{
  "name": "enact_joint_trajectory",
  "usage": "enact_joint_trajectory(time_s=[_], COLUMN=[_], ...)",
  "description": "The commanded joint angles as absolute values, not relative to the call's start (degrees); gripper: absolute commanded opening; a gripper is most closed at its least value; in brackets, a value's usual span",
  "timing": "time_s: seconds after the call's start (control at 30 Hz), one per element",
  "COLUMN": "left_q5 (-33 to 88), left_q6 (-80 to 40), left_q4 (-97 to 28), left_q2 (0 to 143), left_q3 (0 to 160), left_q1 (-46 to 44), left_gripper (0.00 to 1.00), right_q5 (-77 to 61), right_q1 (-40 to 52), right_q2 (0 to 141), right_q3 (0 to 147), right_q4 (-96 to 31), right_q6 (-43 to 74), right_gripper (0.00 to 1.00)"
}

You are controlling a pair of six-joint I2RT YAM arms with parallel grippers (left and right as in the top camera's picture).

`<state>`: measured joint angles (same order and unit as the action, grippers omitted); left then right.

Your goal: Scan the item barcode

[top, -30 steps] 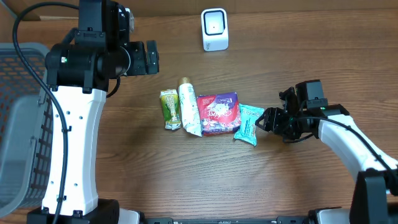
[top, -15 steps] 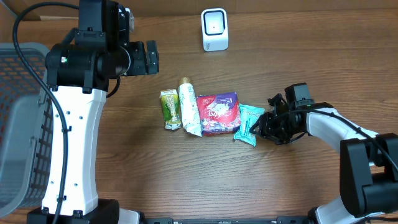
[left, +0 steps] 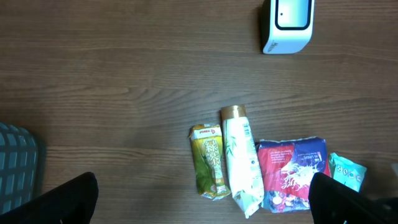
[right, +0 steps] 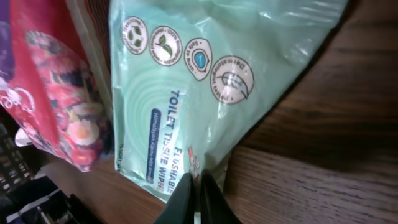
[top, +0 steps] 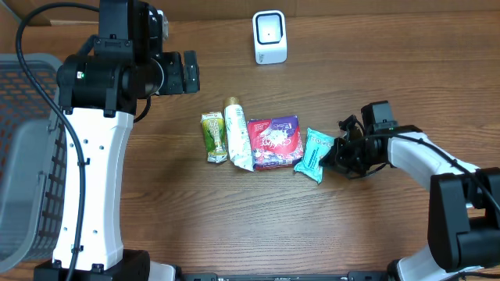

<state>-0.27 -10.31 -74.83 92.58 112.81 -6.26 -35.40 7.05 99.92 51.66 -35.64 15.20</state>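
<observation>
The item is a teal wipes packet (top: 312, 154), printed "flushable toilet tissue wipes". It lies flat-side up on the wooden table (top: 375, 78). Taking the white barcode scanner (top: 269, 36) as the reference, the packet is on the robot's side of the scanner and slightly to its right, well apart from it.

The right gripper (top: 326, 158) is at the packet's edge farthest from the scanner's left side. In the right wrist view the packet (right: 205, 93) fills most of the frame. The two fingertips of the right gripper (right: 198, 185) are pressed fully together, with the packet's film edge pinched between them. How much film is caught cannot be read from the frames.

A red-and-purple pouch (top: 273, 142) touches the packet on the left. This pouch lies almost straight in front of the scanner on the robot's side. Next in the row is a white tube (top: 237, 136) with a gold cap, its cap end pointing toward the scanner's side of the table. A green packet (top: 213, 136) ends the row, farthest left of the scanner line.

The left gripper (top: 181, 72) hangs above the table to the left of the scanner and holds nothing. In the left wrist view its fingers (left: 68, 199) sit at the bottom corners of the frame, spread to full width. The scanner (left: 286, 23) shows at the top right of that view.

A grey mesh basket (top: 23, 156) stands far to the left of the scanner, at the table edge.
</observation>
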Motion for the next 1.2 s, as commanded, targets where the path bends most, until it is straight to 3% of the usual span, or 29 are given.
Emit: enact_joint_trajectory(time_s=[0.0,0.2,0.37,0.5,0.63,1.0,1.17], left_q5=[-0.6,-0.6,-0.58,-0.6,-0.6,-0.6,-0.6], left_q6=[-9.82,-9.82,-9.82,-9.82,-9.82,-9.82,-9.82], left_q4=[-74.78,-74.78,-74.78,-74.78,-74.78,-74.78,-74.78], left_q2=[92.64,92.64,92.64,92.64,92.64,92.64,92.64], left_q3=[113.34,113.34,113.34,113.34,113.34,113.34,113.34], left_q1=[-6.39,-6.39,-6.39,-6.39,-6.39,-6.39,-6.39], left_gripper=[1.0,1.0,1.0,1.0,1.0,1.0,1.0], right_q5=[-30.44,-9.72,-10.76,-17.8,-17.26,11.33,15.59], right_q1=[6.57,6.74,6.76,7.94,12.6,32.47,35.55], right_q2=[96.95,93.86,93.89,94.02,94.02,94.56,96.92], right_q3=[56.75,64.69,66.72,65.95,65.23,65.21,65.21], right_q4=[-39.13,-51.96,-55.48,-55.44,-54.06,-51.86,-51.57], right_q6=[15.07,20.25,19.42,17.32,16.27,18.02,17.45], right_gripper=[0.04,0.04,0.04,0.34,0.47,0.72,0.73])
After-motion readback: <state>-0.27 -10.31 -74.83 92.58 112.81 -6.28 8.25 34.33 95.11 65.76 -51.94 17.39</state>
